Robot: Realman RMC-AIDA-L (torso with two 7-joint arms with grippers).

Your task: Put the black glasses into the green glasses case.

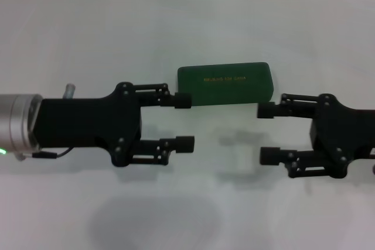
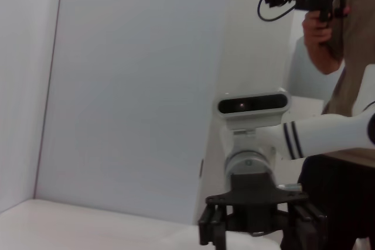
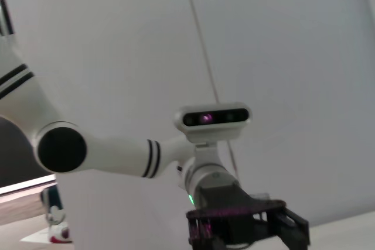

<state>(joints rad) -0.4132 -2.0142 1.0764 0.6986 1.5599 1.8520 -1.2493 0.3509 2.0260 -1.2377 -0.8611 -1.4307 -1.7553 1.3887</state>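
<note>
Right now you have only the dark green rectangular hard case with rounded corners (image 1: pixel 225 84) to work with: it lies flat and closed on the white matte bench (image 1: pixel 70 39), gold lettering facing up on the lid, just beyond the two grippers and between them. The black glasses are nowhere in any view, so you cannot yet plan their pickup from what shows. Judge the case as a rigid, light shell with a smooth, probably somewhat slippery skin; it should slide on the bench if pushed from one side, so brace it with one gripper while the other lifts the lid along its long edge opposite the hinge. Which long edge carries the hinge is not clear. Your left gripper (image 1: pixel 184 122) hovers with its black fingers partly open and nothing between them, the upper fingertip just at the case's near left corner. Your right gripper (image 1: pixel 267 132) faces it, likewise partly open and empty, near the case's right end.
</note>
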